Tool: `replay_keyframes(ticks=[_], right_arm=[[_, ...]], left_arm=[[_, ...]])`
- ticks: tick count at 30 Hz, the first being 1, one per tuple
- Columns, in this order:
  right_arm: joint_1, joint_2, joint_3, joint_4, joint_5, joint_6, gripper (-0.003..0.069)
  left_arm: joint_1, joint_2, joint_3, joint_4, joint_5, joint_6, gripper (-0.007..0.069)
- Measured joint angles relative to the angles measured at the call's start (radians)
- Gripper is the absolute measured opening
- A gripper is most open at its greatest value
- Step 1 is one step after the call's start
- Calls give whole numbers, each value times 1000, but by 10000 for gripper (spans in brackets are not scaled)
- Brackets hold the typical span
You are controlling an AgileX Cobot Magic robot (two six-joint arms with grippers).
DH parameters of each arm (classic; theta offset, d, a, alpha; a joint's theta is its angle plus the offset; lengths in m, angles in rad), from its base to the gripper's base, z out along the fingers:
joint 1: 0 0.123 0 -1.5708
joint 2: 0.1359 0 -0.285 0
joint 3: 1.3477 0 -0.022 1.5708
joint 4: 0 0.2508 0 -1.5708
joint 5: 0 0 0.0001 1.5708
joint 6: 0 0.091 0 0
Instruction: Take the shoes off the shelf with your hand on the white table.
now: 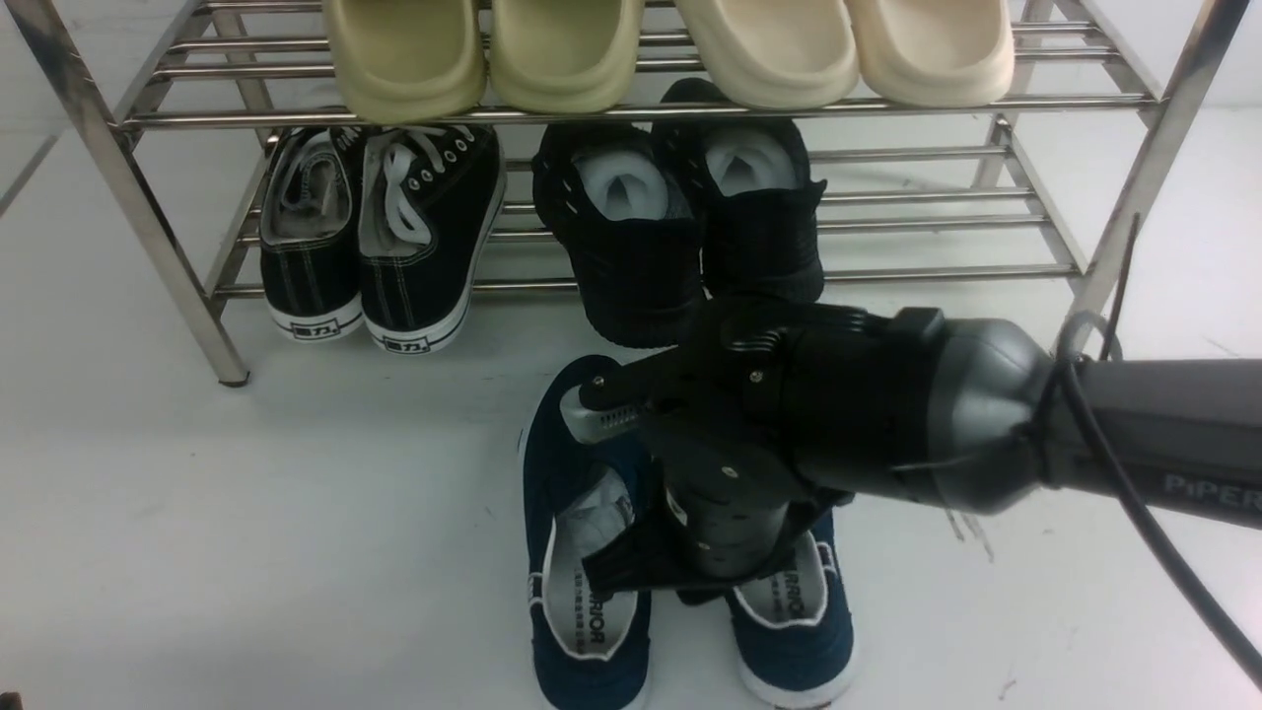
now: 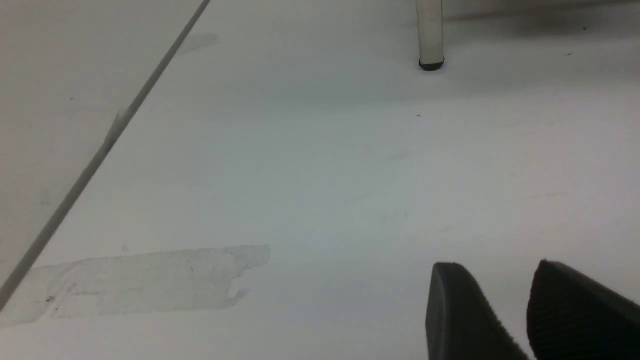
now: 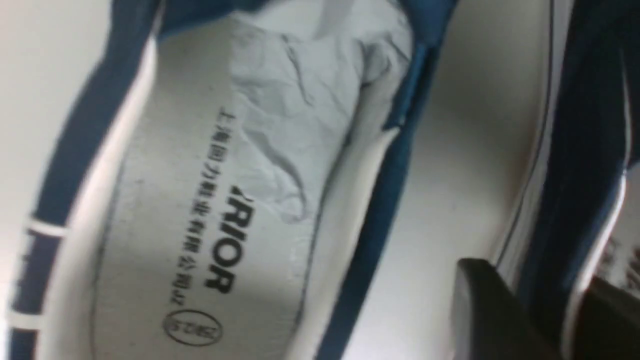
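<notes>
Right wrist view alone: gripper (image 3: pixel 537 280) straddles shoe (image 3: pixel 590 150) wall.

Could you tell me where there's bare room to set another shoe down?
Bare white table left of the navy shoes, in front of the lace-up sneakers; the lower shelf's right end beside the black knit shoes. Crowded: top tier, and centre under the right tool.

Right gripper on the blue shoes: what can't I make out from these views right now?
- Right gripper: hold on the blue shoes unclear; right wrist view is blurred and crops the fingers.
- Shoes' middles: hidden by the arm in the front view.
- Shelf: top cut off by the front view's edge.
- Left gripper: only fingertips show, left wrist view.
</notes>
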Motion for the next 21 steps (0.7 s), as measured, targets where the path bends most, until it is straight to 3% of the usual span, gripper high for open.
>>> replay_keyframes(ticks=[1, 6, 10, 15, 21], right_arm=[[0, 0, 0, 0, 1, 0, 208], [-1, -3, -7, 0, 14, -3, 412], [-1, -14, -45, 0, 66, -3, 511], [-1, -35, -148, 13, 213, -46, 554], [-1, -79, -285, 36, 282, -202, 524]], left_arm=[[0, 0, 0, 1, 0, 0, 241], [0, 0, 0, 4, 0, 0, 241], [0, 0, 0, 4, 0, 0, 241], [0, 0, 0, 4, 0, 0, 241], [0, 0, 0, 4, 1, 0, 241]])
